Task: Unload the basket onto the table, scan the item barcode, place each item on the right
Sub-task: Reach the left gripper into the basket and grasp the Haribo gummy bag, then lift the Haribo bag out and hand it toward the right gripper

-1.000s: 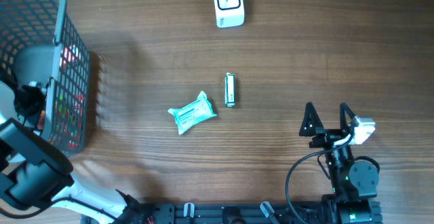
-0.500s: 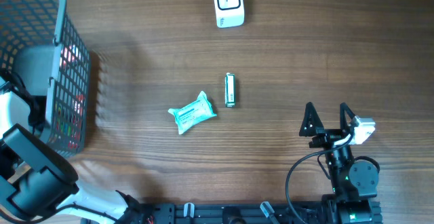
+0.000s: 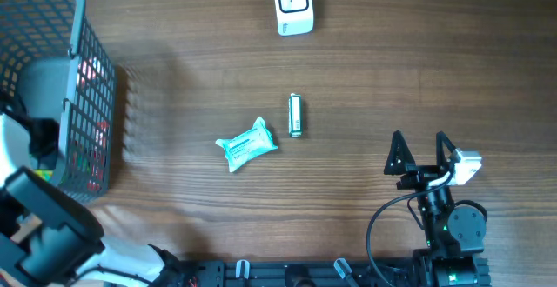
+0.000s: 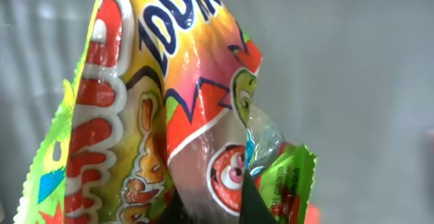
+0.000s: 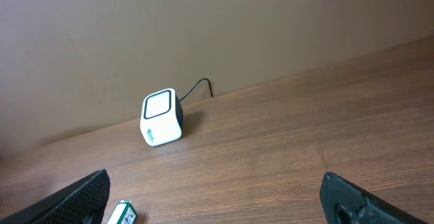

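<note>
One candy packet (image 4: pixel 149 95) is clenched by the left gripper (image 4: pixel 215 207) inside the basket (image 3: pixel 91 78) at the tabletop's left edge; lift it straight up, clear of the mesh. The right gripper (image 3: pixel 419 150) is released.

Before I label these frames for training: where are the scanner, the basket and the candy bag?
scanner (image 3: pixel 293 5), overhead, white top face.
basket (image 3: pixel 97 87), overhead, right mesh wall.
candy bag (image 4: pixel 135 108), left wrist, printed front.

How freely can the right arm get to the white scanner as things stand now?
Probably yes. The right gripper is open and empty, and only bare table lies between it and the white scanner. Whether the arm stretches that far, I cannot tell.
</note>
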You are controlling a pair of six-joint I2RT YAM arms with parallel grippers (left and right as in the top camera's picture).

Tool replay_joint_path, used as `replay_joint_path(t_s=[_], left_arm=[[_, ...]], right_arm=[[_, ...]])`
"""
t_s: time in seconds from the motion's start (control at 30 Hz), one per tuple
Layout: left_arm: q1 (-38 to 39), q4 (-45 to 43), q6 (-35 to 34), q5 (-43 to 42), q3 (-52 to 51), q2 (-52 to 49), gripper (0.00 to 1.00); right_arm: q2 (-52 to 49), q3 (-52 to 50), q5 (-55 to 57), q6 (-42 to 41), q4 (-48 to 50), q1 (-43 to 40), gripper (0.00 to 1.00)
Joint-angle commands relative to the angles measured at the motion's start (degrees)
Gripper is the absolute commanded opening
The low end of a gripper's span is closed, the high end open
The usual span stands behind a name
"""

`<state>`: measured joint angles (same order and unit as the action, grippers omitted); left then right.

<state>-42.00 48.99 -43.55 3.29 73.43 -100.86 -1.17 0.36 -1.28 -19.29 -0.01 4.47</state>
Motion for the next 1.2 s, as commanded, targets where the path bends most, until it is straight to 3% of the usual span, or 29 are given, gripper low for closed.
replay_joint_path(t_s=[0.0,0.1,0.23,0.3,0.53,0.63,0.77,0.93,0.97,1.03,1.17], left_arm=[[0.15,0.85,1.55,-6.21,9.27,14.99,0.04],[0.15,0.83,2.10,-17.05,9.68,23.52,0.04],[3.34,3.08,12.33,-38.99,9.66,32.06,0.04],[8.52,5.97,16.44,-45.13,9.66,34.05,0.04],[36.52,11.32,25.44,-44.83,7.30,31.34,0.04],[48.94,11.19,25.31,-44.92,6.78,26.29,0.04],[56.81,8.28,22.12,-51.84,6.78,20.02,0.04],[57.13,2.05,17.09,-67.17,6.78,14.67,0.04],[56.70,-0.96,15.69,-75.60,6.78,13.97,0.04],[56.15,-5.20,13.35,-84.65,6.78,13.81,0.04],[54.99,-12.70,4.98,-91.62,6.78,13.90,0.04]], right_arm=[[0.15,-0.04,-0.31,-0.37,0.20,-0.24,1.00],[0.15,-0.04,-0.31,-0.35,0.20,-0.24,1.00],[0.15,-0.04,-0.31,-0.37,0.20,-0.24,1.00],[0.15,-0.04,-0.31,-0.37,0.20,-0.24,1.00],[0.15,-0.04,-0.31,-0.35,0.20,-0.24,1.00],[0.15,-0.04,-0.31,-0.33,0.20,-0.24,1.00],[0.15,-0.04,-0.31,-0.37,0.20,-0.24,1.00],[0.15,-0.04,-0.31,-0.39,0.20,-0.24,1.00],[0.15,-0.04,-0.17,-0.35,0.42,-0.24,1.00],[0.15,-0.04,-0.17,-0.50,0.37,-0.24,1.00],[0.15,0.04,-9.25,-2.71,4.59,-0.24,1.00]])
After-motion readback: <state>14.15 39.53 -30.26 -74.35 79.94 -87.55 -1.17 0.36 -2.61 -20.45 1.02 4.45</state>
